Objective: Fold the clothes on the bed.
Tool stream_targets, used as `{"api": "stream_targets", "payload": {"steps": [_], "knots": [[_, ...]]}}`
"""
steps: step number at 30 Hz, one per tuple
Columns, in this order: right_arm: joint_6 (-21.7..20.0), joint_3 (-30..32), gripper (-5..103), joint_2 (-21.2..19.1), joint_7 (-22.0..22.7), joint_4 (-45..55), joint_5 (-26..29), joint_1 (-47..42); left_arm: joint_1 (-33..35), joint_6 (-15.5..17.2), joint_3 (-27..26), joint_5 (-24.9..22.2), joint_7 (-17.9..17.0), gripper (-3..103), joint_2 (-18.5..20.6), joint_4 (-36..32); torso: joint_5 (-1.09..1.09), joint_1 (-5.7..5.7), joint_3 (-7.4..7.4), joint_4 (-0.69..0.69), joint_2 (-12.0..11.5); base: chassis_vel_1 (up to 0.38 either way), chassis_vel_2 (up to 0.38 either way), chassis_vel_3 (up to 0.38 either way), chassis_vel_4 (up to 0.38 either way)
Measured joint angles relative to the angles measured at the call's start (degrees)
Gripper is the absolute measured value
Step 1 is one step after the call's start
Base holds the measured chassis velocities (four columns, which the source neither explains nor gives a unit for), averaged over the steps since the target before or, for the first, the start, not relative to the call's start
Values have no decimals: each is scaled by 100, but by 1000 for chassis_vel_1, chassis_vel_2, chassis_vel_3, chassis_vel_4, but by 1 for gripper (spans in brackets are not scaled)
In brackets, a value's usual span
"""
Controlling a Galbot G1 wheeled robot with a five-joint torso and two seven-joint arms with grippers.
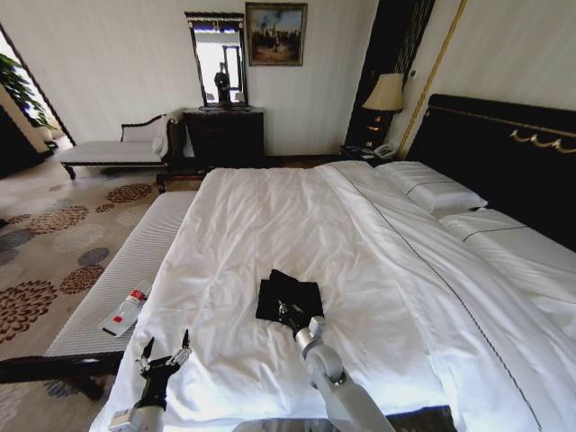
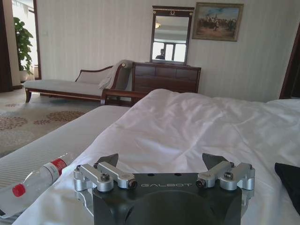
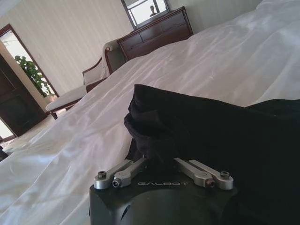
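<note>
One black T-shirt (image 1: pixel 288 298), soft cotton, folded into a rough, rumpled rectangle with one corner peaked upward. Lying on the white duvet (image 1: pixel 270 243) of one very large bed (image 1: pixel 504 153), toward the foot edge and about midway across its width. Duvet smooth in places, lightly creased elsewhere. Two white pillows (image 1: pixel 432 187) against a tall dark headboard.

Two grippers, both black-bodied with silver metal finger links. Right gripper (image 1: pixel 290 314) at the near edge of the shirt, fingers (image 3: pixel 126 171) drawn in narrow and pinching a bunched fold of the black fabric (image 3: pixel 187 126) between them. Left gripper (image 1: pixel 164 352) low over the duvet near the foot corner on the robot's left, fingers (image 2: pixel 105 175) spread wide, holding nothing, well apart from the shirt.

One pale upholstered bench (image 1: pixel 117 270) along that side of the bed, ribbed in texture. One clear plastic bottle (image 1: pixel 126 311) with a red cap and red label lying flat on it.
</note>
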Motion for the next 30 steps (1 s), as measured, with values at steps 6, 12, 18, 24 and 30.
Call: {"api": "stream_targets", "payload": {"steps": [6,12,18,24,30], "knots": [[-88,-48,10,-8,-2,65,-29,-52,0,0,0,0,0,100,0,0,0,0,0,0,0,0,0,0,0],[-197,-100,37,-54,2,313,-26,-146,0,0,0,0,0,100,0,0,0,0,0,0,0,0,0,0,0],[-251,-136,53,-94,19,574,-16,-228,0,0,0,0,0,100,0,0,0,0,0,0,0,0,0,0,0],[-262,-127,75,-209,25,1141,-52,-556,0,0,0,0,0,100,0,0,0,0,0,0,0,0,0,0,0],[-110,211,96,-151,162,1133,-15,-413,0,0,0,0,0,100,0,0,0,0,0,0,1,0,0,0,0]]}}
